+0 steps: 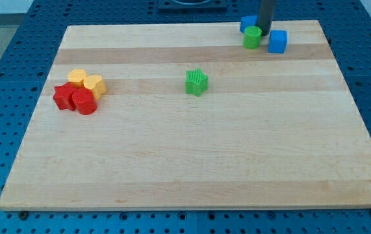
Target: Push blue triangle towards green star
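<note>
The green star (197, 82) lies near the middle of the board, a little toward the view's top. Three blocks sit at the top right: a blue block (247, 24) partly hidden by the rod, its shape unclear, a green cylinder (252, 38) just below it, and a blue cube-like block (277, 41) to their right. The dark rod comes down from the view's top. My tip (264, 30) rests between the green cylinder and the right blue block, close against the right side of the upper blue block.
At the view's left is a tight cluster of two yellow blocks (76, 77) (95, 85) and two red blocks (63, 95) (84, 103). The wooden board (185, 162) lies on a blue perforated table; its top edge is close behind the blue blocks.
</note>
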